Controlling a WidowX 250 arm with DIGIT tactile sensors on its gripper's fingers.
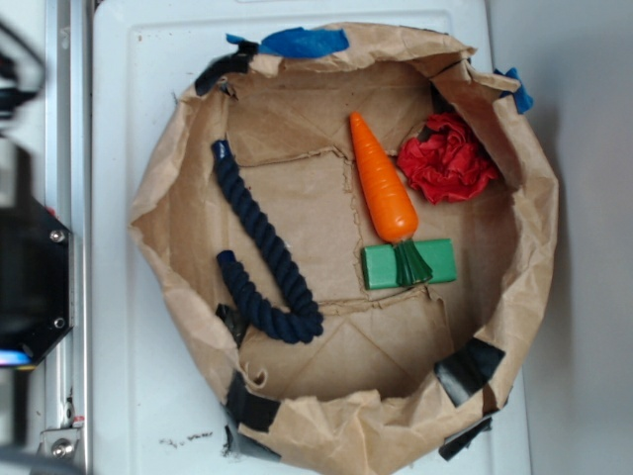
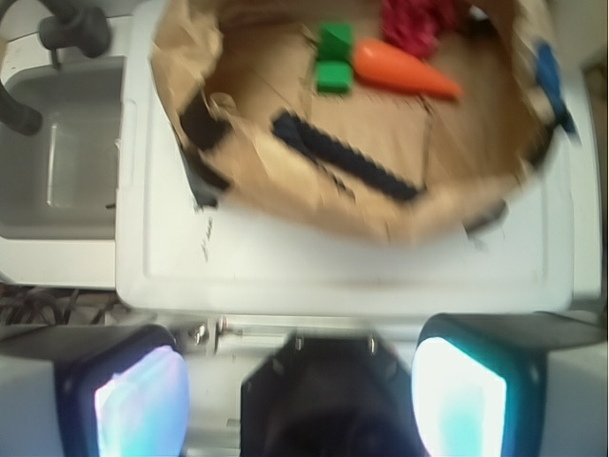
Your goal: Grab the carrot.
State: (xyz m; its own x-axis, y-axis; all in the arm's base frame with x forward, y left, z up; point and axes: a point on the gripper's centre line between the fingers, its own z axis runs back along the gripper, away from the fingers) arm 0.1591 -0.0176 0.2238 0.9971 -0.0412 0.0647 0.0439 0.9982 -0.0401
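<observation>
My pincer (image 2: 300,395) open, pads (image 2: 143,405) wide apart, nothing between, hanging over white table (image 2: 333,267) outside paper bowl (image 1: 178,188). Carrot (image 1: 382,183) in bowl, tuft on green block (image 1: 440,261), red paper ball (image 1: 447,158) just beside. Blue rope (image 1: 262,247) well apart from carrot.

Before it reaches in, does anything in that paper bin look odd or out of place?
The carrot lies with its green tuft resting on the green block. The paper bin is crumpled and patched with tape.
</observation>
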